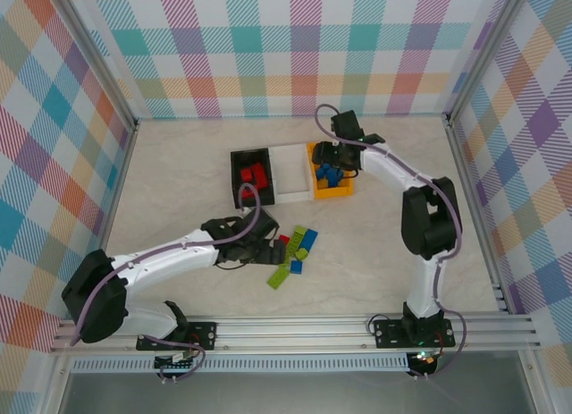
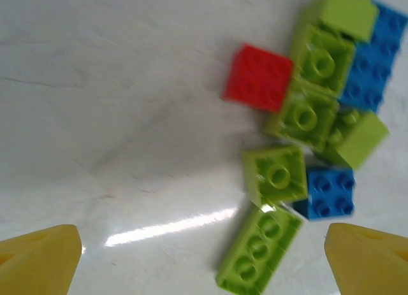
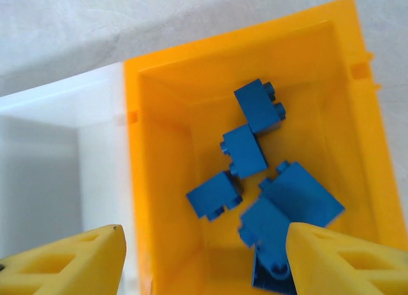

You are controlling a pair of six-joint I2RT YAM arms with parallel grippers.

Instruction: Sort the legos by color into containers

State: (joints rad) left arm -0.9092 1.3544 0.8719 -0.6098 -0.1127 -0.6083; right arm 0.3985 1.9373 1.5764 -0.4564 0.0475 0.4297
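The loose plastic legos (image 1: 293, 251) are lying in a tight cluster on the table, towards the front and left of centre. In the left wrist view, a red square brick (image 2: 258, 77) is sitting at the cluster's edge, touching a lime green square brick (image 2: 322, 58). More lime green pieces and loose blue bricks (image 2: 366, 72) are crowding together beside it. A longer lime green brick (image 2: 258, 247) is lying nearest the camera.

Behind the cluster, three small open-topped rectangular plastic bins are standing in a row, side by side.
- The black bin (image 1: 235, 168), on the left, is holding red bricks (image 1: 257, 174).
- The white bin (image 1: 290, 168) is sitting in the middle.
- The orange-yellow bin (image 1: 332, 195), on the right, is holding sorted blue bricks (image 3: 245, 148), several of them tilting against one another.

The left gripper (image 2: 204, 266) is hovering over the cluster with its yellow fingers (image 2: 41, 260) spread wide, gripping nothing. The right gripper (image 3: 204, 266) is hanging above the orange-yellow bin, its fingers parted and pinching nothing. One blue brick is lying just beside one of its fingers.

The pale, faintly veined tabletop (image 1: 179, 181) is catching a bright streak of glare in the left wrist view. Pastel plaid walls (image 1: 268, 38) are enclosing it on three sides, and silver metal rails (image 1: 295, 329) are running along the front edge.
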